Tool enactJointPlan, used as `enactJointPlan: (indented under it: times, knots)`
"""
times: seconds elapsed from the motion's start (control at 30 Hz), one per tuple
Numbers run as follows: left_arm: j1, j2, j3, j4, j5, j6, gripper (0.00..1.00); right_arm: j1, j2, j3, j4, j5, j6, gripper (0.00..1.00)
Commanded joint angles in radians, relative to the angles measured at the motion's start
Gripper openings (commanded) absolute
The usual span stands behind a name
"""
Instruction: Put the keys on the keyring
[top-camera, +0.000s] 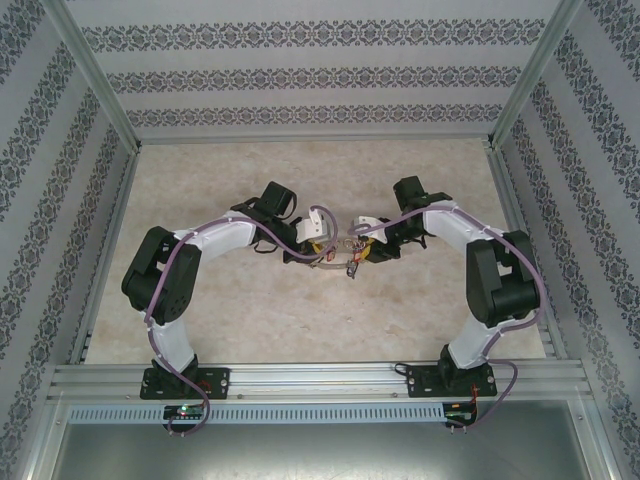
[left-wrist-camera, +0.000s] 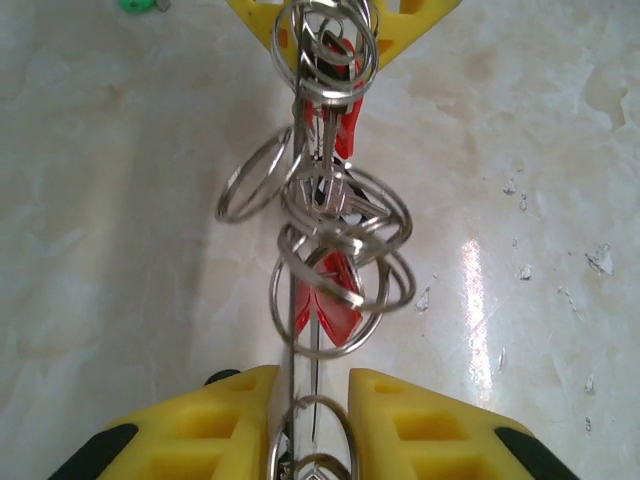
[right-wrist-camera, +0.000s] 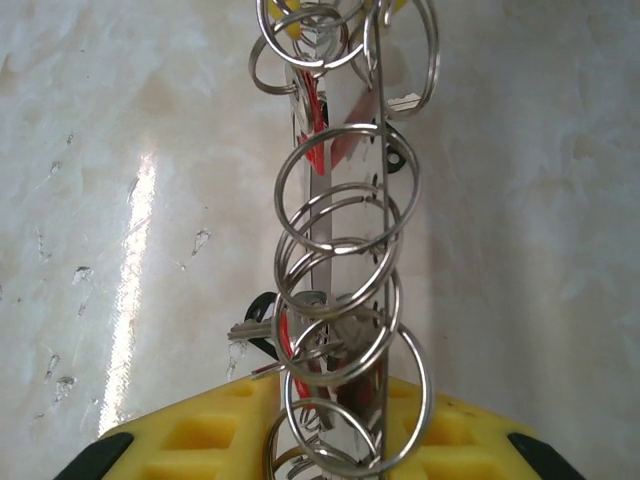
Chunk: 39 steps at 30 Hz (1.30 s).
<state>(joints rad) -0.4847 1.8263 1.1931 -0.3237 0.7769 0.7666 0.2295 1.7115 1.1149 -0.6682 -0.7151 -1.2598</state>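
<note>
Apparently midway, with the keyring (left-wrist-camera: 345, 215) strung between the left tool (left-wrist-camera: 312, 385) and right tool (right-wrist-camera: 330, 400), red keys (left-wrist-camera: 335, 312) amid its links but threading unclear; cannot tell either tool's clench.

Glossy beige marbled tabletop (left-wrist-camera: 120, 220); silvery-grey metal keyring loop (left-wrist-camera: 330, 225); red plastic-headed keys (left-wrist-camera: 335, 312); yellow left gripper fingers (left-wrist-camera: 225, 425), black-edged; white walls (top-camera: 320, 80), grey floral bands.

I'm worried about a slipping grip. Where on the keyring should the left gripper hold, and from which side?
Probably its thin flat strip, not the loose rings. The keyring stands edge-on in line with the left gripper, so come in endwise along the strip, one finger on each flat face; the rings would swivel.
</note>
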Motion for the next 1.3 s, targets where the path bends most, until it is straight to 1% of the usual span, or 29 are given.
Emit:
enactJointPlan:
  times: [0.0, 0.1, 0.23, 0.37, 0.4, 0.43, 0.47, 0.5, 0.57, 0.67, 0.73, 0.8, 0.9, 1.0, 1.07, 1.1, 1.13, 1.17, 1.27]
  knots:
    - [-0.012, 0.003, 0.041, -0.052, 0.027, 0.032, 0.32, -0.001, -0.053, -0.024, 0.025, -0.017, 0.064, 0.1]
    - [-0.008, -0.024, 0.052, -0.076, 0.014, 0.042, 0.38, -0.001, -0.075, -0.039, 0.049, -0.026, 0.125, 0.0]
    - [0.004, -0.087, 0.047, -0.097, 0.009, 0.047, 0.44, -0.002, -0.12, -0.071, 0.099, -0.024, 0.229, 0.0]
    - [0.018, -0.154, 0.047, -0.132, -0.004, 0.04, 0.46, -0.001, -0.169, -0.105, 0.145, -0.025, 0.352, 0.0]
    - [0.022, -0.176, 0.044, -0.134, -0.005, 0.029, 0.46, 0.0, -0.188, -0.118, 0.168, -0.027, 0.395, 0.0]
    - [0.027, -0.201, 0.039, -0.129, -0.006, 0.012, 0.49, 0.002, -0.207, -0.137, 0.203, -0.029, 0.452, 0.0]
    - [0.029, -0.225, 0.035, -0.116, -0.003, -0.013, 0.94, 0.002, -0.226, -0.155, 0.238, -0.029, 0.507, 0.0]
    - [0.038, -0.254, 0.034, -0.089, 0.01, -0.072, 1.0, 0.003, -0.25, -0.175, 0.278, -0.029, 0.567, 0.0]
    - [0.05, -0.307, 0.021, -0.008, 0.071, -0.174, 1.0, 0.005, -0.292, -0.21, 0.332, -0.016, 0.655, 0.0]
    - [0.041, -0.339, -0.032, 0.187, 0.092, -0.336, 1.0, 0.005, -0.353, -0.268, 0.41, 0.005, 0.74, 0.0]
    - [0.019, -0.315, -0.063, 0.28, 0.065, -0.416, 1.0, 0.006, -0.376, -0.303, 0.45, 0.014, 0.77, 0.0]
    - [-0.014, -0.276, -0.082, 0.333, -0.022, -0.455, 1.0, 0.008, -0.381, -0.321, 0.455, 0.024, 0.777, 0.0]
    - [-0.053, -0.239, -0.128, 0.443, -0.105, -0.489, 1.0, 0.011, -0.387, -0.341, 0.464, 0.045, 0.787, 0.0]
    - [-0.077, -0.213, -0.161, 0.532, -0.122, -0.487, 1.0, 0.023, -0.394, -0.359, 0.478, 0.064, 0.79, 0.0]
    - [-0.1, -0.183, -0.177, 0.559, -0.154, -0.436, 0.92, 0.025, -0.39, -0.365, 0.478, 0.069, 0.79, 0.0]
    - [-0.114, -0.167, -0.173, 0.549, -0.181, -0.403, 0.85, 0.026, -0.388, -0.367, 0.477, 0.069, 0.789, 0.0]
    - [-0.129, -0.149, -0.162, 0.527, -0.207, -0.369, 0.74, 0.027, -0.386, -0.369, 0.478, 0.072, 0.789, 0.0]
    - [-0.145, -0.135, -0.151, 0.508, -0.229, -0.328, 0.67, 0.028, -0.384, -0.369, 0.475, 0.072, 0.791, 0.0]
    - [-0.187, -0.12, -0.15, 0.52, -0.295, -0.25, 0.54, 0.032, -0.377, -0.366, 0.472, 0.081, 0.801, 0.0]
